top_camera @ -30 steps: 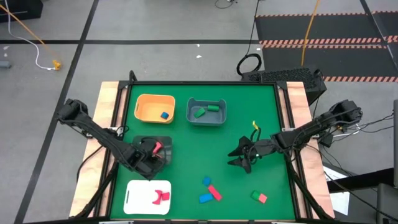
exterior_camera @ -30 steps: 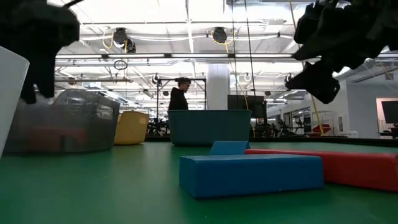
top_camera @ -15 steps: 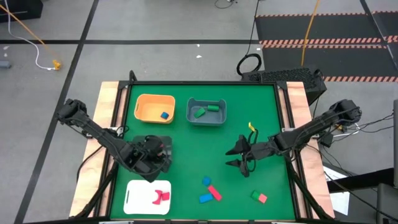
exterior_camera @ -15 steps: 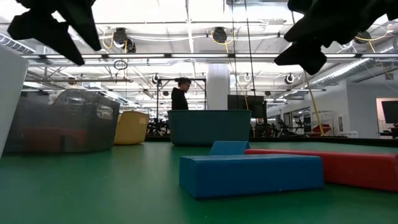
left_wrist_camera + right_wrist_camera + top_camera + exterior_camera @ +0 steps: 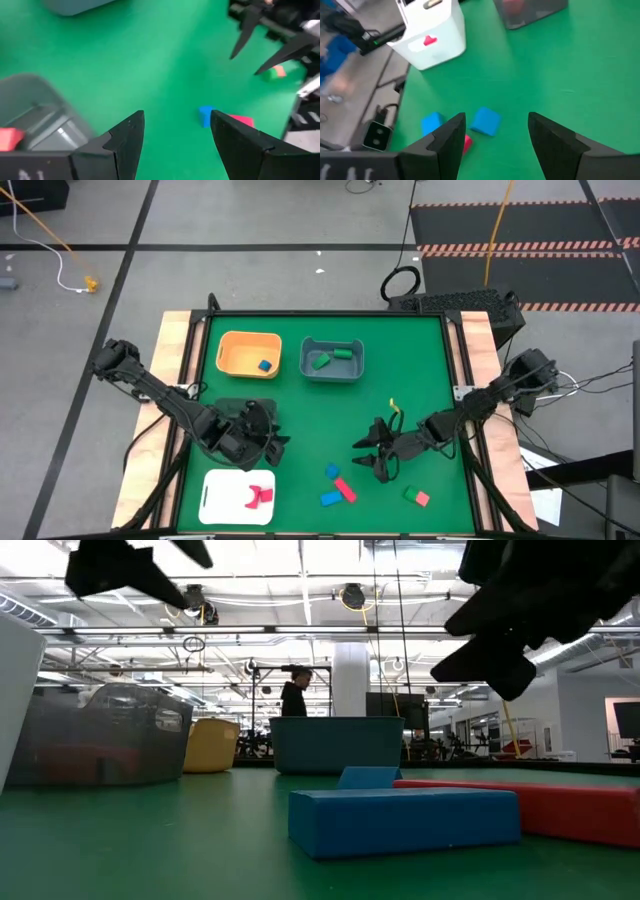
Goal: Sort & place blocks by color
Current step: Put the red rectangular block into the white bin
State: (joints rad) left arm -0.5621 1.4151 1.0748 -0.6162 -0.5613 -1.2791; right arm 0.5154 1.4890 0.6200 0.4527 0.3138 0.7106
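Blue and red plastic blocks (image 5: 338, 488) lie loose on the green tabletop (image 5: 420, 370) just beside your right gripper (image 5: 375, 459), spread empty to straddle one; the left gripper (image 5: 268, 442), also open, rises clear of the grey bin (image 5: 212, 498).

Two dark, jointed arms, black throughout.
Each ends in a claw, left claw (image 5: 272, 436) and right claw (image 5: 368, 457), with two tapered, pointed black fingers (image 5: 125, 142); thin cables trail off the right arm.
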